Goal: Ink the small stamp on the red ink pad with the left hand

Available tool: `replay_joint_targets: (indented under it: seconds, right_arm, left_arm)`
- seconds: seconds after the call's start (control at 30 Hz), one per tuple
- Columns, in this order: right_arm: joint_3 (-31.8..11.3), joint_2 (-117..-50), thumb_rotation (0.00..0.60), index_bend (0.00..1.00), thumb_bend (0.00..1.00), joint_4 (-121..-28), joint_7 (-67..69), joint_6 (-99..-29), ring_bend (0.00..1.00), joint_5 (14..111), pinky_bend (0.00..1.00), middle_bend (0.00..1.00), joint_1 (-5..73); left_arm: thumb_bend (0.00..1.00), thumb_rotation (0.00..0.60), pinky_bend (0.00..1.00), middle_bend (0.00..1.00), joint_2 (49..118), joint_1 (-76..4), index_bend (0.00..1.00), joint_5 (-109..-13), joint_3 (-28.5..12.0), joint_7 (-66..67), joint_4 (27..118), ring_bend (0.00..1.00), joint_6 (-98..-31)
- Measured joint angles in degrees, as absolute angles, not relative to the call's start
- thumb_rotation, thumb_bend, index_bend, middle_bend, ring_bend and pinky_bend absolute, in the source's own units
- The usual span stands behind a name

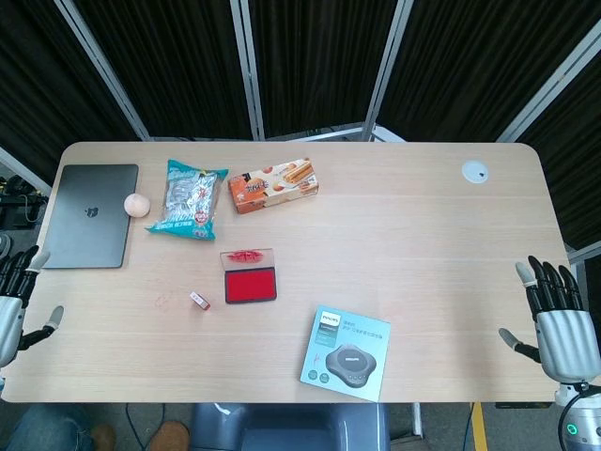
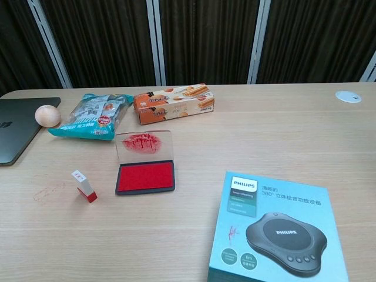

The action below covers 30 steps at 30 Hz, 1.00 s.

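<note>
On the table, largest item first:
Table: pale wood-grain tabletop (image 1: 423,235), bearing everything below; faint red smudges on its surface left of the stamp.
Laptop: closed grey laptop (image 1: 89,215) with an apple logo on its lid, at the far-left edge.
Speaker box: teal and white cardboard box (image 2: 277,232), printed "PHILIPS" and "360°" with Chinese characters, picturing a dark round speaker; lies flat near the front edge.
Snack bag: teal crinkled foil snack bag (image 1: 189,199), label too small to read, beside the laptop.
Biscuit box: orange rectangular carton (image 2: 173,103) showing wafer sticks, script unreadable, just right of the snack bag.
Ink pad: open red ink pad in a dark tray (image 2: 145,178), its clear lid raised at the back and smeared red.
Ball: small peach-coloured ball (image 2: 47,115), touching the laptop's edge.
Disc: white round disc (image 1: 475,171), set at the far right.
Stamp: small white stamp with red base (image 2: 84,185), tilted, just left of the ink pad, apart from it.
Left hand: left hand (image 1: 17,303) at the table's left edge, fingers spread, holding nothing.
Right hand: right hand (image 1: 556,317) at the right edge, fingers spread, holding nothing.
</note>
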State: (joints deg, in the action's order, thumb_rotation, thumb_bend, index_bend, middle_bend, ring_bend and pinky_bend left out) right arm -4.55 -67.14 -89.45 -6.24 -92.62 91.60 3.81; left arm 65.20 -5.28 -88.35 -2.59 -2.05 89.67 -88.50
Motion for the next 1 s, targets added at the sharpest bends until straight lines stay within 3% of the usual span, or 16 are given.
replay_joint_targets:
  seconds: [0.1, 0.13, 0.17, 0.23, 0.27, 0.3, 0.4, 0.63, 1.0]
  right_arm:
    - [-4.49, -67.26, 0.600, 0.00, 0.00, -89.27, -6.19, -92.55, 0.00, 91.64, 0.00, 0.00, 3.80]
    - [-4.44, -67.31, 0.600, 0.00, 0.00, -89.20, -6.27, -92.49, 0.00, 91.64, 0.00, 0.00, 3.78]
    - [-4.41, -67.35, 0.600, 0.00, 0.00, -89.17, -6.34, -92.45, 0.00, 91.64, 0.00, 0.00, 3.77]
    - [-4.44, -67.39, 0.600, 0.00, 0.00, -89.28, -6.44, -92.31, 0.00, 91.63, 0.00, 0.00, 3.83]
    - [-4.49, -67.39, 0.600, 0.00, 0.00, -89.39, -6.39, -92.27, 0.00, 91.59, 0.00, 0.00, 3.87]
    - [-4.57, -67.39, 0.600, 0.00, 0.00, -89.49, -6.37, -92.24, 0.00, 91.54, 0.00, 0.00, 3.91]
    - [-4.71, -67.42, 0.600, 0.00, 0.00, -89.50, -6.60, -91.85, 0.00, 91.22, 0.00, 0.00, 4.06]
    - [-4.93, -67.90, 0.600, 0.00, 0.00, -88.60, -7.46, -90.59, 0.00, 89.94, 0.00, 0.00, 4.37]
    - [-5.59, -68.46, 0.600, 0.00, 0.00, -87.77, -8.96, -89.07, 0.00, 87.15, 0.00, 0.00, 4.55]
  left_arm:
    - [0.00, 0.600, 0.00, 0.00, 65.30, -5.27, 0.00, -88.20, -2.53, -1.27, 89.64, 0.00, -88.27]
    - [0.00, 0.600, 0.03, 0.00, 65.38, -5.28, 0.00, -88.21, -2.52, -1.16, 89.55, 0.00, -88.25]
    - [0.00, 0.600, 0.13, 0.00, 65.59, -5.33, 0.00, -88.25, -2.55, -1.05, 89.30, 0.03, -88.26]
    - [0.00, 0.600, 0.40, 0.00, 66.00, -5.54, 0.00, -88.51, -2.62, -1.10, 88.81, 0.20, -88.23]
    - [0.00, 0.600, 0.57, 0.00, 66.25, -5.80, 0.00, -88.71, -2.61, -1.53, 88.59, 0.38, -87.95]
    - [0.00, 0.600, 0.65, 0.00, 66.45, -6.03, 0.00, -88.86, -2.58, -2.01, 88.40, 0.48, -87.61]
    - [0.00, 0.600, 0.78, 0.00, 67.48, -7.52, 0.00, -89.35, -2.57, -2.67, 87.46, 0.68, -85.41]
    - [0.00, 0.600, 0.87, 0.03, 72.07, -13.60, 0.06, -91.53, -2.95, -1.07, 81.99, 0.84, -78.59]
    - [0.01, 0.600, 0.91, 0.31, 79.26, -23.86, 0.27, -96.58, -1.78, -6.01, 72.78, 0.89, -68.55]
